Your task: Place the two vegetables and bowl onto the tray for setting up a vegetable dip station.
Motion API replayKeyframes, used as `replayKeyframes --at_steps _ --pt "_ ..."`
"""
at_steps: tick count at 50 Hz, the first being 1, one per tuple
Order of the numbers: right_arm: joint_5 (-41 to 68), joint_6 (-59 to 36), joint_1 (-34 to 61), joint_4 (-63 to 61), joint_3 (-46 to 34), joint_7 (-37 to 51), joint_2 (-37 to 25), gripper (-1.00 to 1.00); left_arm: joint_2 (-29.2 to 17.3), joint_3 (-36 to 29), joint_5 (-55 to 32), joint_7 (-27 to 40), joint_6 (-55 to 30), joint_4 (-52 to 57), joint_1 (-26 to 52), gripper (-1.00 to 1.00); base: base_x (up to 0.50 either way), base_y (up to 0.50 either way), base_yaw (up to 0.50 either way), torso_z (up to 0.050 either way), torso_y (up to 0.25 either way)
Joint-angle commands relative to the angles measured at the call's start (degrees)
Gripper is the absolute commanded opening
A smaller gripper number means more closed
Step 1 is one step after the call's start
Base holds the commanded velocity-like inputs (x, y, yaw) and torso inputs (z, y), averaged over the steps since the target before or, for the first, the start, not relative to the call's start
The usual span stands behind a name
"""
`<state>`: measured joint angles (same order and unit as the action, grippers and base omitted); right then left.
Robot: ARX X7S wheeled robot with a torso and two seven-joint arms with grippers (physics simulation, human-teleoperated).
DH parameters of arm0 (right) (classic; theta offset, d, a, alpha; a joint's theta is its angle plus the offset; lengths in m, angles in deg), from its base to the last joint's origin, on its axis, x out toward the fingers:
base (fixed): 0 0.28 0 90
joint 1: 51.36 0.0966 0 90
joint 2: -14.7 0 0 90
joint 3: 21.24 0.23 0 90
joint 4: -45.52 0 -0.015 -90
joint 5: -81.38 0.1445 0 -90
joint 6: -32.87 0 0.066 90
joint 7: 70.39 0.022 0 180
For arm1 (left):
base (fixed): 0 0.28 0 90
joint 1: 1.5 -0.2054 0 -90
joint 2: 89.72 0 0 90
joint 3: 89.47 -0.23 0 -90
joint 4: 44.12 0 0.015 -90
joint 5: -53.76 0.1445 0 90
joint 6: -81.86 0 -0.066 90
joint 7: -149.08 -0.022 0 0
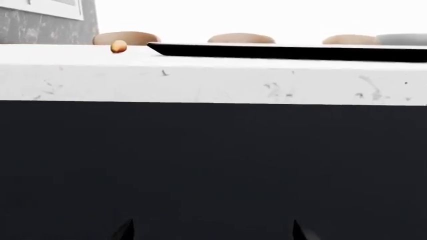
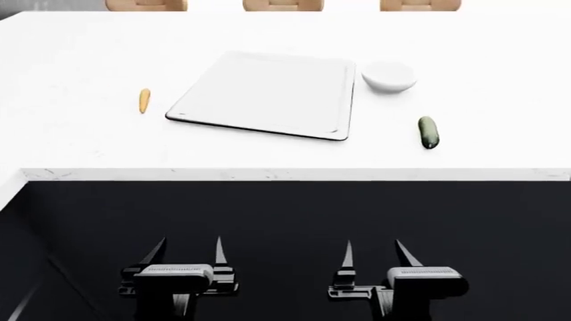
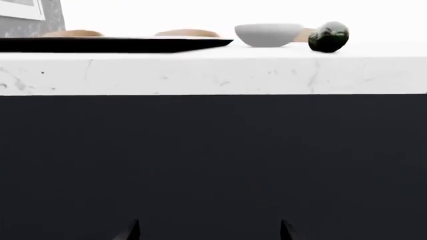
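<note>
**Both grippers low in front of desk, nothing picked up**

Left gripper (image 2: 187, 251) fingers apart, empty, below the desk edge against the dark front panel. Right gripper (image 2: 373, 253) same: fingers spread, holding nothing. Only the head view shows the gripper bodies; each wrist view catches just two dark fingertips (image 1: 125, 231) at the frame border.

Desk (image 2: 80, 134) is white with faint speckles. Head view lays out everything from above: tray (image 2: 267, 93) lies flat mid-desk, slightly rotated, with nothing on it. Carrot (image 2: 144, 100) sits on the desk to the tray's left, apart from it. Bowl (image 2: 389, 75) sits just beside the tray's far right corner, upright. Cucumber (image 2: 428, 132) lies on the desk right of the tray, nearer the front edge than the bowl.

Left wrist view looks edge-on at the desk: carrot tip (image 1: 118, 47) and dark tray rim (image 1: 280, 51) show, no cucumber. Right wrist view gives the other side: tray rim (image 3: 113, 45), bowl (image 3: 268, 35) and cucumber end-on (image 3: 328, 37), no carrot. Tan chair backs (image 2: 283, 5) beyond the desk show in all views.
</note>
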<state>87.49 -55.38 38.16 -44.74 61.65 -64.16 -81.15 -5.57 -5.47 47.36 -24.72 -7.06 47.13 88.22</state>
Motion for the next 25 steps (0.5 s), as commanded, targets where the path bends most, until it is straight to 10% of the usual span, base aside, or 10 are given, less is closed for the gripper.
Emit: replayKeyframes --at_steps 1,25 --pt "1.12 0.65 0.13 0.19 -0.50 0.58 -0.63 1.00 -0.66 -0.68 -0.78 0.69 0.49 -0.23 0.23 1.00 0.13 0.01 0.00 0.000 0.000" --pt "2.60 1.05 0.18 0.53 -1.58 1.47 -1.65 1.00 -2.03 -2.47 -1.62 0.98 2.75 -0.22 -0.24 1.00 0.00 0.00 0.00 0.035 0.000"
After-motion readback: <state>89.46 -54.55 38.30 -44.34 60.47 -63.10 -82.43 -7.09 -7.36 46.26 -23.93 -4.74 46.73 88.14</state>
